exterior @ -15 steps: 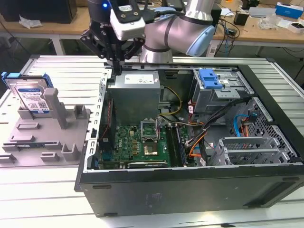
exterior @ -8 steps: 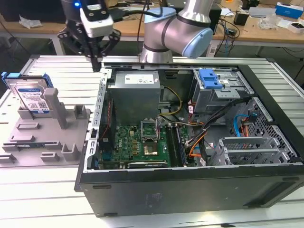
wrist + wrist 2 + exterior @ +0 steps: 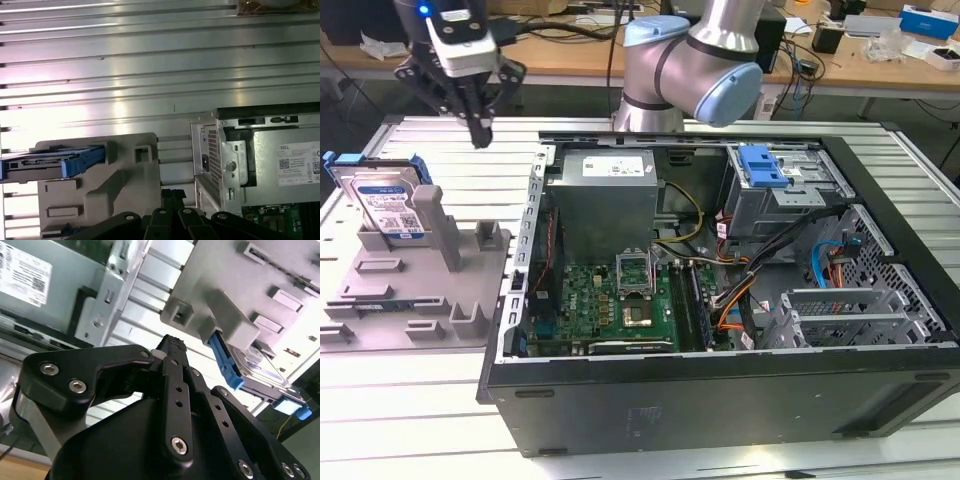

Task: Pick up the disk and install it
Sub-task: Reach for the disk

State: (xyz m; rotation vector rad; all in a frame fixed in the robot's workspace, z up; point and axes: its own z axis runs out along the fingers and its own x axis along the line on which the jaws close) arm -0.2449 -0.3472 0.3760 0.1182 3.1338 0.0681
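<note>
Your open computer case (image 3: 720, 400) lies on its side. Just beside the case, on the exterior view's left, sits a grey holder (image 3: 420, 300). The disk (image 3: 388, 205) stands upright at the holder's end farthest from the case. Your gripper (image 3: 480, 135) hovers near the case's corner, fingers pinched together, holding nothing.

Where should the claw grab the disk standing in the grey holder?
The disk stands on edge in the grey holder, most of it, with its blue-framed top, sticking out free. So probably grip that top edge from above, pinching the two flat faces.
</note>
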